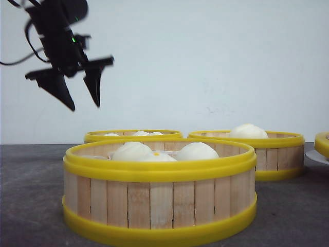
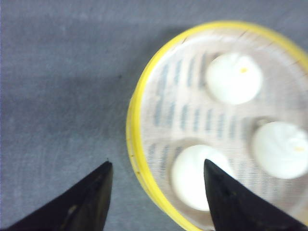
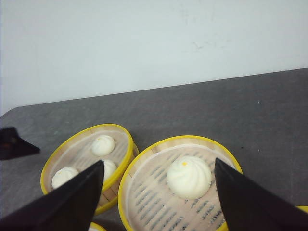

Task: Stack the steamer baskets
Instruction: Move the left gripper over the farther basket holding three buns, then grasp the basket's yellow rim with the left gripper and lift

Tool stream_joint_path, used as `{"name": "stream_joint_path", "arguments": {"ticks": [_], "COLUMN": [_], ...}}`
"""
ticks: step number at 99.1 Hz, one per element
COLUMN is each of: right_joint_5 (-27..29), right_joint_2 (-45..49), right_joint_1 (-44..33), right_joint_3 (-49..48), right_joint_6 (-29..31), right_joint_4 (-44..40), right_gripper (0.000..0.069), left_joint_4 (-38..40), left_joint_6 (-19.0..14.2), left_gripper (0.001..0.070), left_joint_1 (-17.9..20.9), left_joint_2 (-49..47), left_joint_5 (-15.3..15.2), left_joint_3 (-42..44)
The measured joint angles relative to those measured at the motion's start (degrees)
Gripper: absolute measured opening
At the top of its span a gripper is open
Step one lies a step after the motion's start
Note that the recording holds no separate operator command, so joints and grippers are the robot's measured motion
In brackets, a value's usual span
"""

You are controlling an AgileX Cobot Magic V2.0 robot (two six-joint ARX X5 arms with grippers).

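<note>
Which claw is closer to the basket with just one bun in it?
Right. The right claw hangs open, facing the one-bun basket. The left claw is over the far left three-bun basket.

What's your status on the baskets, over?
Left gripper open, raised above the table. Right gripper open, facing the one-bun basket. Steamer baskets all separate, none stacked. Nothing in the way.

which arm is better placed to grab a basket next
Probably left. The left end effector is open and raised; in its wrist view its fingers straddle the rim of a three-bun steamer basket. The right end effector, also open, is well back from a one-bun basket.
</note>
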Motion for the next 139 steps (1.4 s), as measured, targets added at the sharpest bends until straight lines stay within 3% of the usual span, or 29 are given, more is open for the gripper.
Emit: {"name": "stream_joint_path", "arguments": {"ticks": [26, 64, 81, 117, 139], "right_joint_5": [0.2, 0.4, 0.5, 1.8, 1.9], "right_joint_2": [0.0, 0.4, 0.4, 0.9, 0.9], "right_joint_1": [0.0, 0.0, 0.0, 0.0, 0.0], "right_joint_3": [0.0, 0.0, 0.0, 0.0, 0.0], "right_joint_6": [-1.5, -3.0, -3.0, -3.8, -4.3], "right_joint_4": [-2.5, -4.4, -4.4, -4.5, -4.7], "right_gripper": [0.0452, 0.0452, 0.0452, 0.0452, 0.0452], "left_joint_4": [-2.0, 0.6, 0.5, -0.2, -0.2], "left_joint_6": [0.7, 0.0, -0.8, -1.0, -1.0], "left_gripper": [0.0349, 0.0346, 0.0257, 0.0227, 0.0085], "left_joint_1": [0.0, 0.2, 0.4, 0.5, 0.3], "left_joint_2": [7.8, 10.8, 10.8, 13.3, 13.5], "left_joint_5": [-1.5, -1.9, -1.9, -1.9, -1.8], "left_joint_3": [4.9, 5.1, 5.1, 5.5, 6.1]}}
